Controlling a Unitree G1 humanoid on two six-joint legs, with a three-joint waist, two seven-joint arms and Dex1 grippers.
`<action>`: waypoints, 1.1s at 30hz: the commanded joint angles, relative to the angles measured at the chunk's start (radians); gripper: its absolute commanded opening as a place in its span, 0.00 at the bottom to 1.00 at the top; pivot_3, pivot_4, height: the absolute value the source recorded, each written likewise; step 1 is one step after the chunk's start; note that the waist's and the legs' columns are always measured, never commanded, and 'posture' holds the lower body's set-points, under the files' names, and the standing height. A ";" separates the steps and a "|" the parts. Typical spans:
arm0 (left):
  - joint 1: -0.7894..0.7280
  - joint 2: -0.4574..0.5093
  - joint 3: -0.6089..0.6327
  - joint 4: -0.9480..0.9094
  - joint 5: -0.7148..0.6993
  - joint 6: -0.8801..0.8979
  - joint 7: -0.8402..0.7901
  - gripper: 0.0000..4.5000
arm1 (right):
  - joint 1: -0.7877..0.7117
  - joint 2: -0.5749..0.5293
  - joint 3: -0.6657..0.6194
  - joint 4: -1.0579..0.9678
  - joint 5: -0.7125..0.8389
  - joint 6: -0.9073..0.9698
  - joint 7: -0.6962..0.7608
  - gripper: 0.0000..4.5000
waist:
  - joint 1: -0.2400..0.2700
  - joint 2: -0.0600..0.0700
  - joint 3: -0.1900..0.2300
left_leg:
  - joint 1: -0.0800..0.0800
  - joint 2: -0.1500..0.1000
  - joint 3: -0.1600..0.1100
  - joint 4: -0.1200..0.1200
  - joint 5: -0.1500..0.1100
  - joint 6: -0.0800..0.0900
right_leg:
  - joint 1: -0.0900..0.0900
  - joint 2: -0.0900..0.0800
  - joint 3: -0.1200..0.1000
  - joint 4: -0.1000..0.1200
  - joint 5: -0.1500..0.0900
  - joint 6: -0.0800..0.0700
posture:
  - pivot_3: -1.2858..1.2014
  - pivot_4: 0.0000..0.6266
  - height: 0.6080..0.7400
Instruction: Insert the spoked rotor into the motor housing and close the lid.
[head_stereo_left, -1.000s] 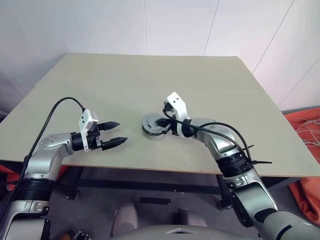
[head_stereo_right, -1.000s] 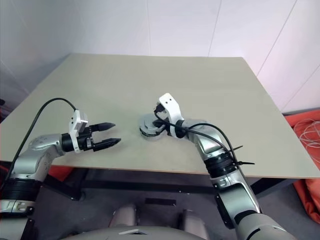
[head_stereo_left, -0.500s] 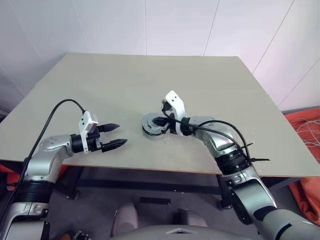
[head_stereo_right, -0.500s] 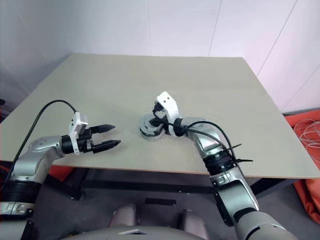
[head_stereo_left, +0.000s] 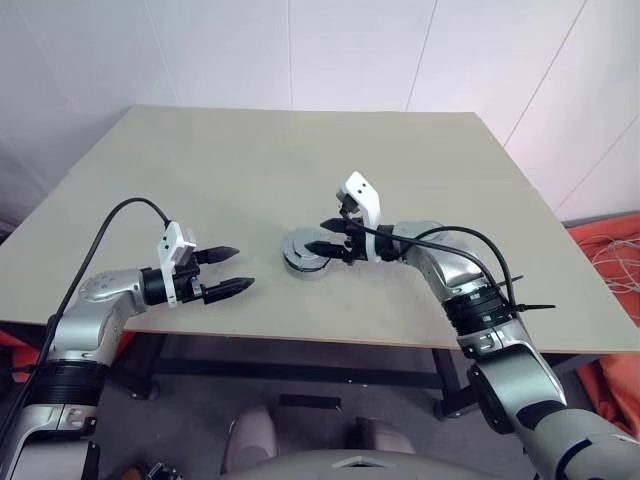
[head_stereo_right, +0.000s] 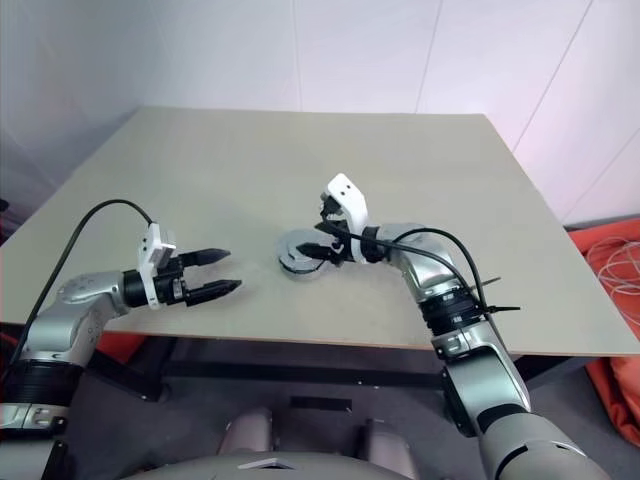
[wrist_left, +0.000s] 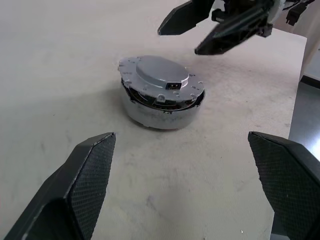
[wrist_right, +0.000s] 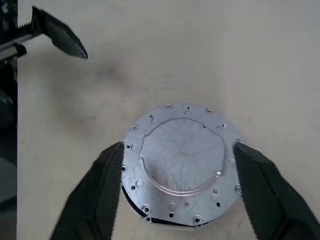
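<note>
No readable text, label, brand, number or sign appears anywhere (the silver plate atop the motor housing (wrist_right: 179, 168) carries only small holes, no lettering).

The motor housing (head_stereo_left: 304, 251) is standing alone on the table (head_stereo_left: 250, 160), bare surface lying all round it. The right gripper (head_stereo_left: 332, 236) is hovering over its right side (jaws spread), the left gripper (head_stereo_left: 229, 268) waiting well apart.

Housing (head_stereo_left: 304, 251) — a short pale drum at frame centre; a flat silver plate (wrist_right: 181, 161) caps it, sitting slightly askew.
</note>
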 joint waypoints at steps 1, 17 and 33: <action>-0.009 0.003 0.024 -0.027 -0.010 -0.017 0.006 1.00 | -0.051 0.000 0.019 0.037 -0.025 -0.076 0.038 0.99 | 0.000 0.000 0.000 | 0.000 0.000 0.000 0.000 0.000 0.000 | 0.000 0.000 0.000 0.000 0.000 0.000 | 0.52 0.00 1.00; 0.004 -0.010 0.033 -0.054 -0.030 -0.022 0.035 1.00 | -0.100 0.071 0.084 0.238 -0.169 -0.253 0.018 0.99 | -0.001 0.000 0.000 | 0.000 0.000 0.000 0.000 -0.002 0.003 | 0.000 0.000 0.000 0.000 0.000 0.000 | 0.52 0.00 1.00; 0.005 -0.003 0.038 -0.060 -0.044 -0.013 0.037 1.00 | -0.098 0.085 0.038 0.209 -0.122 -0.220 0.084 0.70 | -0.002 0.000 0.000 | 0.000 0.000 0.000 0.000 -0.002 0.003 | 0.000 0.000 0.000 0.000 0.000 0.000 | 0.52 0.00 1.00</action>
